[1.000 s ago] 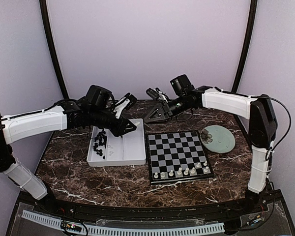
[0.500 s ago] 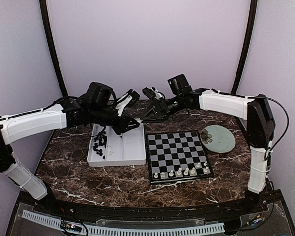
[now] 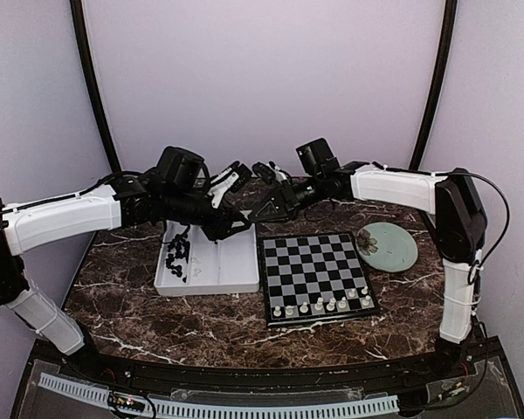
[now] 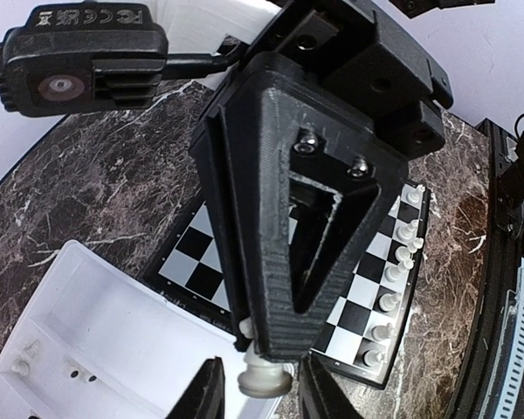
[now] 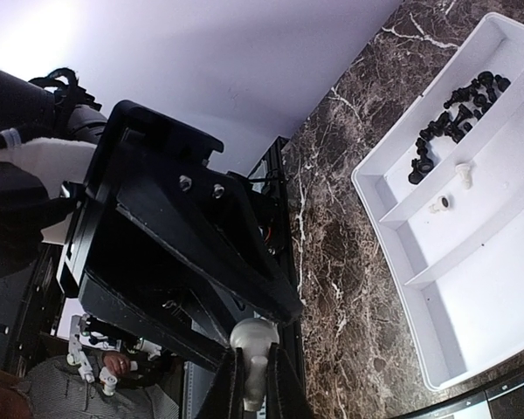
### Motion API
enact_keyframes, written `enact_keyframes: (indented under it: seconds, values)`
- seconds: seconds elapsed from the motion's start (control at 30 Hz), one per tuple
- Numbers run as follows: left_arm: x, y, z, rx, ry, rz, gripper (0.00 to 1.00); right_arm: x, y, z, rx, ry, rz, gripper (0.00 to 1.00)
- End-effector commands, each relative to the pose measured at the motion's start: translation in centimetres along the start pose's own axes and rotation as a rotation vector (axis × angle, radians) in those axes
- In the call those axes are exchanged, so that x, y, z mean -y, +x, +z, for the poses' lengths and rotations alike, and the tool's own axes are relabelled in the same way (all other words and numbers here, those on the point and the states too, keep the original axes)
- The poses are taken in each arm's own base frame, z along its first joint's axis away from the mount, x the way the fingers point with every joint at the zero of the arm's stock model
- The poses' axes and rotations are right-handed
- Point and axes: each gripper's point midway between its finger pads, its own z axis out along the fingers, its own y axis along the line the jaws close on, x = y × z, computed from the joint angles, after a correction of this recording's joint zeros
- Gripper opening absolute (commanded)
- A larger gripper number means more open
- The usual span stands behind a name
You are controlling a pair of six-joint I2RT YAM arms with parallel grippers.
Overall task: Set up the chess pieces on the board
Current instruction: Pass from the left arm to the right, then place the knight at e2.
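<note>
Handover step, by the look: right hand [image 5: 253,365] clamped on white chess piece [image 5: 251,339], left hand [image 4: 260,391] apart beside its base; next, place it upright on the board [image 3: 315,262].

Top cam overhead; wrist cams share tray [image 5: 485,288].

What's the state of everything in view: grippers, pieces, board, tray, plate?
right gripper, shut on the white piece
white piece, pinched, off the table
left gripper, open, fingers either side of the white piece
board, flat, mostly bare
white row, upright along the board's near edge
black pieces, heaped in the tray's left compartment
tray, flat, left of the board
plate, flat, right of the board
</note>
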Motion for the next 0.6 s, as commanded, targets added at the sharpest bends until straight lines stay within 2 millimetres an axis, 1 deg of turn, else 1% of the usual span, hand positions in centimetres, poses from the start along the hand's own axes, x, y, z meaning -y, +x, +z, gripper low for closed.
enact_keyframes:
  seconds: [0.0, 0.03, 0.1, 0.17, 0.2, 0.27, 0.3, 0.33, 0.37, 0.43, 0.47, 0.5, 0.53, 0.57]
  values:
    - [0.0, 0.1, 0.1, 0.01, -0.01, 0.046, 0.34, 0.2, -0.5, -0.9, -0.003, 0.092, -0.128, 0.05]
    - [-0.2, 0.2, 0.0, 0.019, -0.025, 0.059, 0.36, 0.6, -0.3, -1.4, -0.011, 0.138, -0.165, 0.04]
    - [-0.7, 2.0, 0.2, -0.006, -0.053, 0.066, 0.37, 1.4, 0.3, -2.6, -0.017, 0.214, -0.217, 0.03]
    - [-1.6, 3.1, 0.2, -0.005, -0.11, 0.075, 0.37, 2.1, 1.0, -4.1, -0.021, 0.291, -0.274, 0.04]
    - [-2.6, 3.3, 0.0, 0.0, -0.169, 0.078, 0.38, 2.3, 1.5, -4.9, -0.022, 0.315, -0.282, 0.04]
    - [-4.2, 4.0, -0.5, 0.026, -0.251, 0.079, 0.42, 3.0, 2.4, -6.4, -0.029, 0.393, -0.338, 0.04]
    - [-5.2, 4.2, -0.8, 0.051, -0.288, 0.066, 0.48, 3.4, 2.9, -7.1, -0.044, 0.439, -0.369, 0.04]
    - [-6.2, 4.3, -1.1, 0.058, -0.335, 0.052, 0.52, 3.7, 3.7, -7.7, -0.07, 0.482, -0.39, 0.04]
    - [-7.1, 4.4, -1.3, 0.077, -0.364, 0.02, 0.61, 4.0, 4.5, -8.2, -0.096, 0.518, -0.409, 0.04]
    - [-8.3, 4.1, -1.6, 0.097, -0.398, -0.027, 0.68, 4.5, 6.4, -9.2, -0.146, 0.583, -0.443, 0.05]
    - [-8.8, 4.2, -1.5, 0.098, -0.411, -0.058, 0.7, 4.2, 7.1, -10.0, -0.159, 0.622, -0.476, 0.05]
    - [-9.4, 3.7, -1.7, 0.106, -0.423, -0.077, 0.7, 4.5, 8.3, -10.5, -0.182, 0.655, -0.491, 0.05]
    - [-9.7, 3.2, -1.5, 0.108, -0.431, -0.1, 0.7, 5.2, 10.0, -11.0, -0.218, 0.686, -0.491, 0.05]
    - [-10.1, 3.4, -1.4, 0.093, -0.438, -0.113, 0.7, 5.4, 11.0, -11.6, -0.24, 0.718, -0.508, 0.05]
